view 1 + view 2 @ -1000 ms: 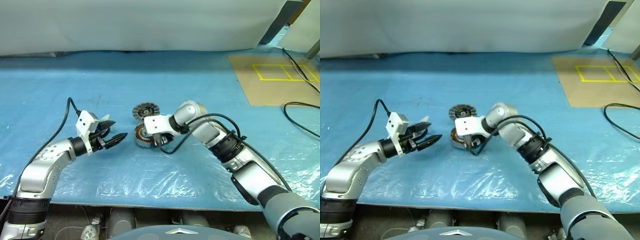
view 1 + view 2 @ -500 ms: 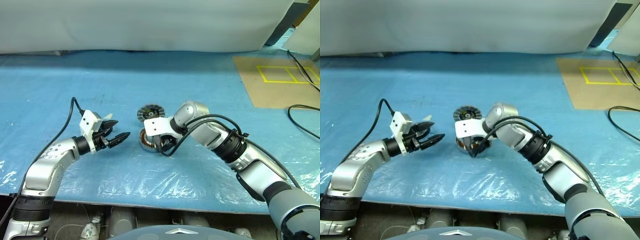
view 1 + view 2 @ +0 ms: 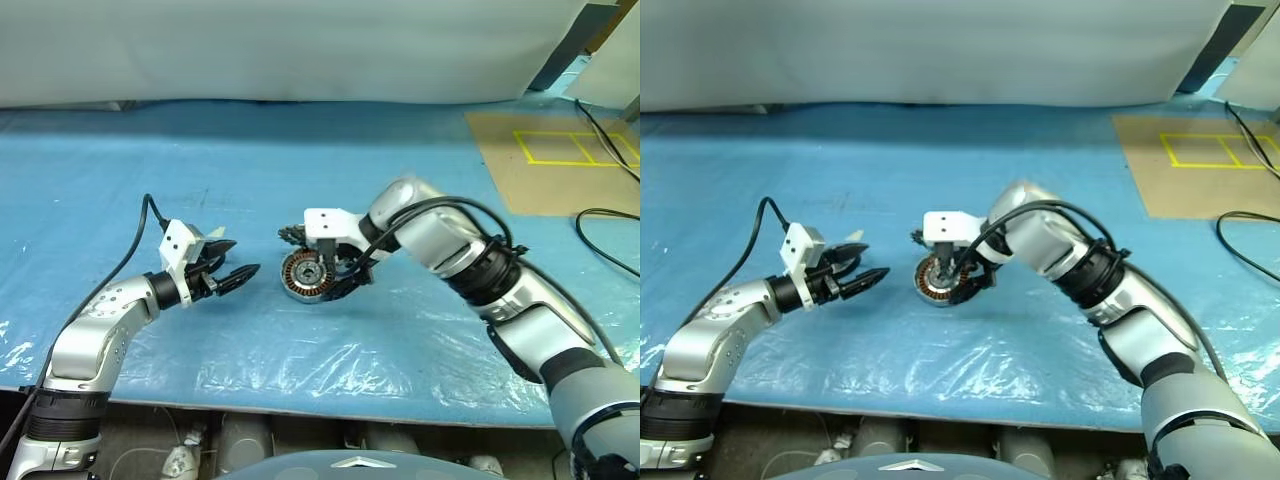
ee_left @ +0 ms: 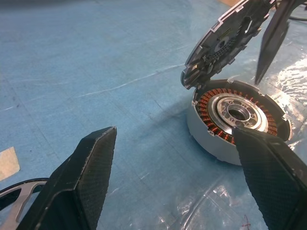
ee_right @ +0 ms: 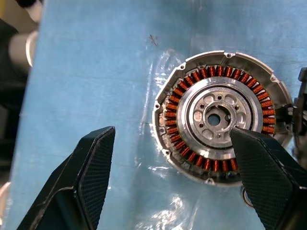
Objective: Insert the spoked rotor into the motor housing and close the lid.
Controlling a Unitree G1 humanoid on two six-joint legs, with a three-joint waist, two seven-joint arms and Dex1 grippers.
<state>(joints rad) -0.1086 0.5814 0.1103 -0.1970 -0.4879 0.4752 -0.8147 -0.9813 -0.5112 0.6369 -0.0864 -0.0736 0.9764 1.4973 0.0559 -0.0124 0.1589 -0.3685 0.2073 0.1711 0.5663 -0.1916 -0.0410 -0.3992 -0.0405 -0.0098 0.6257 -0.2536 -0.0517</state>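
Observation:
The motor housing (image 3: 303, 276), a silver puck with copper windings around a dark centre, lies flat on the blue sheet (image 3: 420, 180). The spoked rotor (image 4: 225, 36) stands tilted, its lower edge resting on the housing's far rim (image 4: 192, 88). My right gripper (image 3: 341, 273) hangs open just above the housing's right side, pointing down, nothing between its fingers (image 5: 91, 167). The housing (image 5: 213, 117) lies below and between them. My left gripper (image 3: 238, 260) hovers open and empty to the left of the housing (image 4: 235, 115), aimed toward it. I cannot pick out the lid with certainty.
A thin silvery spoked ring (image 4: 17, 211) lies under my left gripper. A tiny ring (image 5: 247, 196) lies beside the housing. A brown board with yellow lines (image 3: 545, 150) and black cables (image 3: 600, 215) lie at the far right. White cloth (image 3: 300, 50) bounds the back.
My right gripper opened, rose and shifted slightly sideways, still over the housing. The rotor, earlier flat behind the housing, now leans on its rim. My left arm stayed put.

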